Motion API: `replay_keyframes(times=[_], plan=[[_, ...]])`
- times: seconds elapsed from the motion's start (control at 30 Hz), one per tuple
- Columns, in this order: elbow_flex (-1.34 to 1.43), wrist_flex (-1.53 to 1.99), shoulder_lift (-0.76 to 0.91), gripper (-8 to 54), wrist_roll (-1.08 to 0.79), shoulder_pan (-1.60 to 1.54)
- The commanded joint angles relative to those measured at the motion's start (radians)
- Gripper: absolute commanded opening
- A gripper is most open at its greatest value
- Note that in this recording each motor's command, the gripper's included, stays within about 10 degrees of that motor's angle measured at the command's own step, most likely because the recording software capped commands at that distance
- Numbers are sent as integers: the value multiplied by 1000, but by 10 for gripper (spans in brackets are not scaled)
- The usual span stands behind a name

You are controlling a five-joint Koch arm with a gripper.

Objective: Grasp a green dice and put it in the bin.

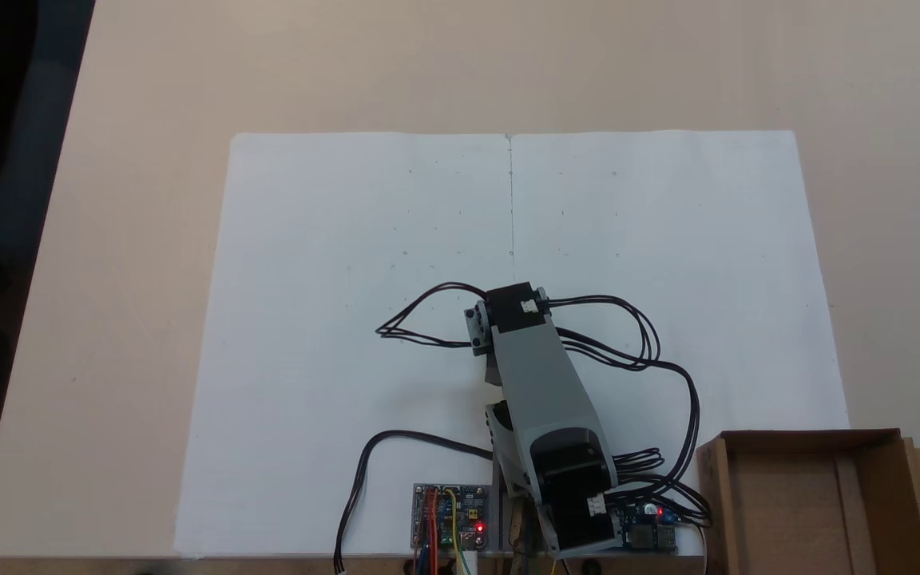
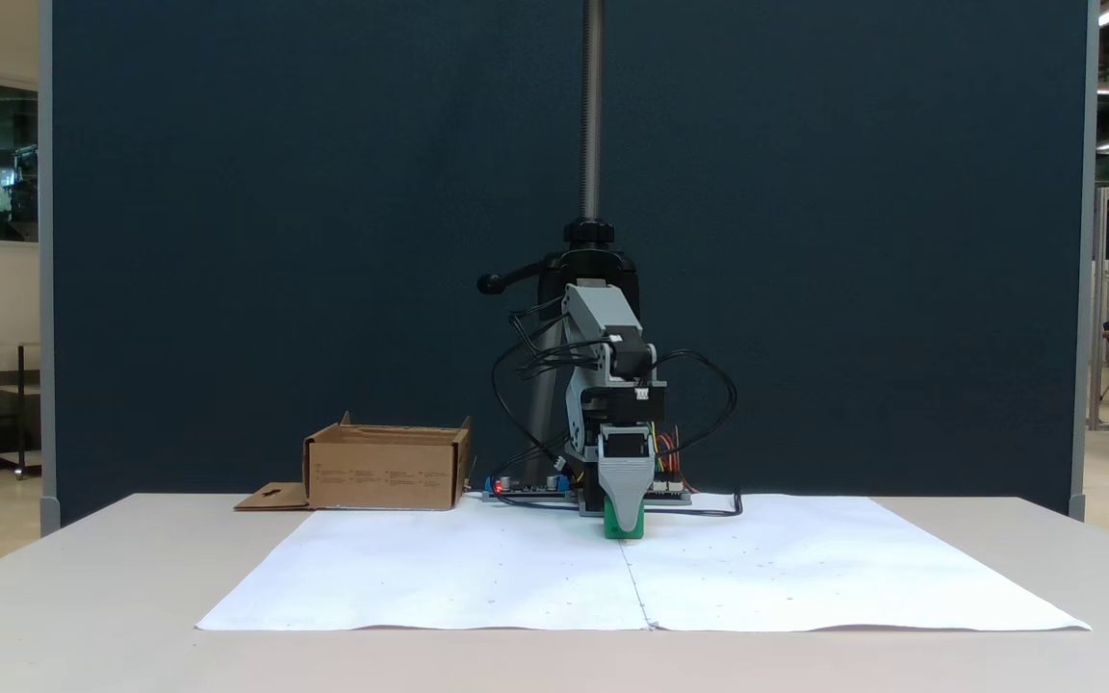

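One green dice (image 2: 624, 526) is all I have to move, and from the low fixed view I see it sitting on the white paper sheet (image 2: 477, 577) near the centre crease, right at the tip of my hand (image 2: 624, 510). The grey jaw hangs straight down in front of the cube and covers its upper part; the second jaw lies behind it for that camera, so I cannot tell whether the hand is spread around the dice or already pinching it. In the fixed view from above, the folded arm (image 1: 544, 383) hides the spot under the wrist, and no green shows there. The bin (image 1: 795, 495), a shallow cardboard box with a hang-hole flap, stands at the lower right corner in that upper view, beside the arm's base and well apart from the dice; I see nothing inside it. I judge the dice to be light, stiff and smooth, with rounded edges, so it could squirt out of a skewed pinch. I would take it across two opposite flat faces, low and centred, with modest pressure. The black cables (image 1: 652, 343) looping beside the arm could snag on a swing toward the bin.
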Motion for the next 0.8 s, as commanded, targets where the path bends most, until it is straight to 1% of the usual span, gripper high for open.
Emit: replay_keyframes(times=[0.0, 0.27, 0.77], plan=[[-6, -40, -3, 403, 64, -11], [-6, -74, -44, 403, 63, -11], [-6, -78, -52, 403, 31, 40]])
